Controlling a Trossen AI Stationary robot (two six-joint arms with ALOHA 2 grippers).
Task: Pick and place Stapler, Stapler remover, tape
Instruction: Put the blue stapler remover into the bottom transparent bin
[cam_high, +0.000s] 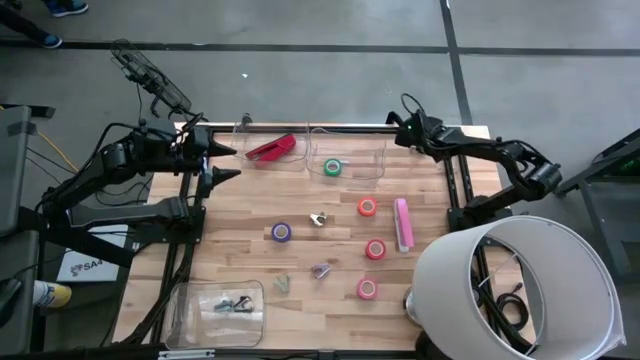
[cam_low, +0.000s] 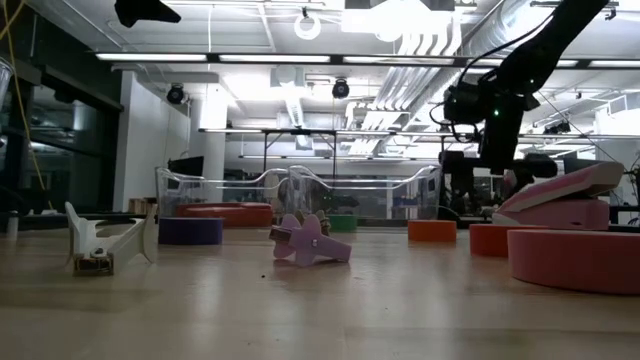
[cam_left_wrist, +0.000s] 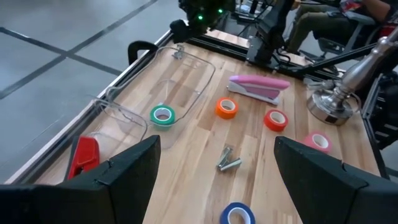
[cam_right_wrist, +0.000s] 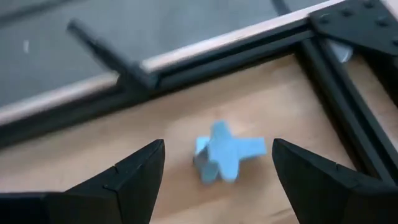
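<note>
Taking the pink stapler (cam_high: 402, 224) as marker: lying flat on the wooden surface (cam_high: 240, 260), long side running toward the far edge

Just beside it on the left-arm side, the orange tape roll (cam_high: 367, 207) and the red tape roll (cam_high: 375, 249); nearer the front edge than it, the pink tape roll (cam_high: 367, 288). Farther off on that same side, the silver staple remover (cam_high: 319, 219) and the purple staple remover (cam_high: 321, 269); well apart, the purple tape roll (cam_high: 282, 232). Beyond it toward the far edge, the green tape roll (cam_high: 332, 167) inside a clear bin (cam_high: 383, 165); farther along, the red stapler (cam_high: 270, 148) in a second clear bin (cam_high: 243, 140)

Right gripper (cam_right_wrist: 217, 144) beyond the pink stapler at the far corner, fingers spread wide and empty, poised over a blue staple remover (cam_right_wrist: 225, 155). Left gripper (cam_high: 236, 163) well apart from the pink stapler, past the red one at the left edge, fingers likewise open, holding nothing

Judged for handling:
- Blue staple remover: probably very light, hard plastic, winged and springy. Best pinched across the narrow body, not the wings, or likely to twist or skid on the wood.
- Staplers: heavier, stiff, smooth-shelled. Best taken across the width near mid-length to avoid tipping.
- Tape rolls: light, rigid rings. Best clamped across the outer rim while lying flat
</note>
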